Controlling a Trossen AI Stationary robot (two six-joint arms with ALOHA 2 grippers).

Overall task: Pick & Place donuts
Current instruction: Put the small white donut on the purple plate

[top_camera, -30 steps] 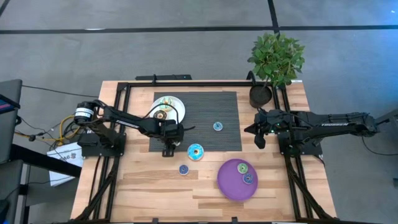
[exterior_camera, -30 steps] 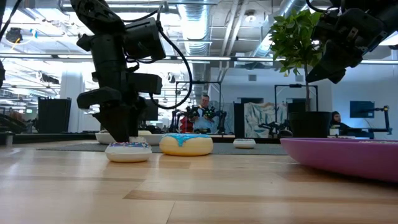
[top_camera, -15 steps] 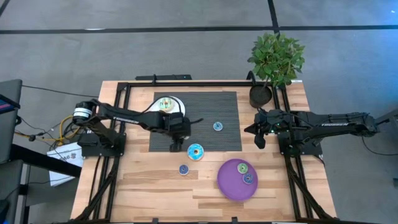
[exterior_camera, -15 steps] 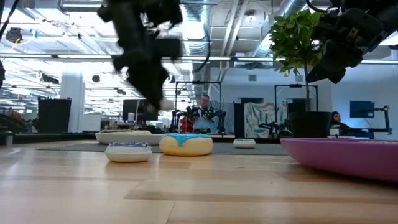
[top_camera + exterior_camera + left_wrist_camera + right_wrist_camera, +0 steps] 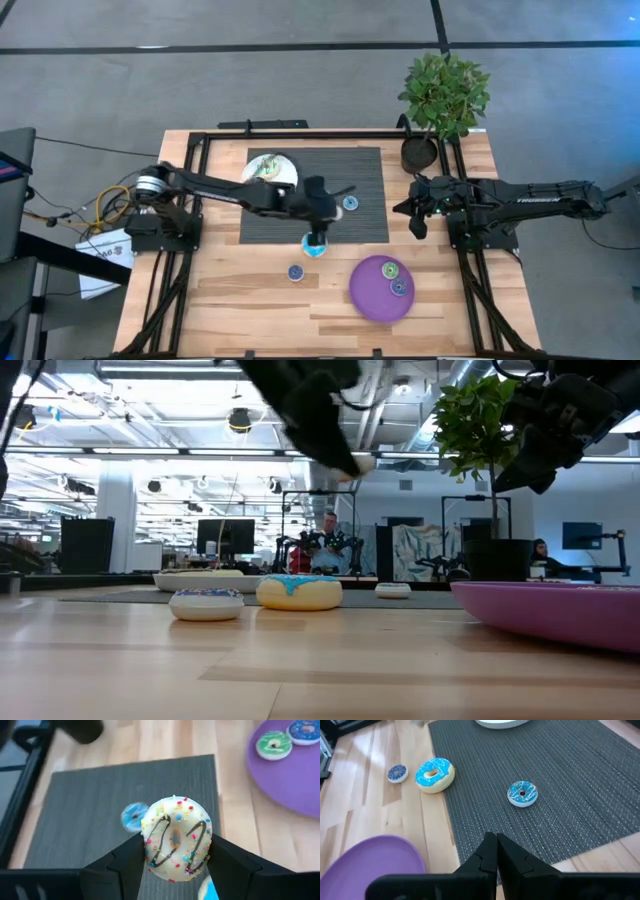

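My left gripper [image 5: 318,228] hangs above the dark mat's near edge and is shut on a cream donut [image 5: 176,837] with brown drizzle and sprinkles, which also shows in the low view [image 5: 355,462]. Below it a teal-iced donut [image 5: 312,248] lies flat at the mat's edge. A small blue donut [image 5: 349,203] lies on the mat, and a dark blue one [image 5: 295,272] on the wood. A green donut [image 5: 390,270] and a blue donut [image 5: 398,288] lie on the purple plate [image 5: 368,295]. My right gripper [image 5: 496,851] waits shut by the mat's right edge. My left gripper pinches the cream donut by opposite sides of its outer rim [image 5: 150,851], one finger [image 5: 127,862] on each side. The iced face is turned toward the wrist camera. The donut is lifted clear, high above the table, with the fingers slanting down.
A white plate [image 5: 282,172] sits at the mat's far left corner with something green and cream on it. A potted plant [image 5: 440,100] stands at the table's far right corner. Black frame rails run along both sides. Bare wood lies along the near edge.
My left gripper has risen from low by the mat's near left corner and swung toward the table's right, carrying the cream donut lifted clear. It now stands over the teal donut. The other donuts have stayed where they were.
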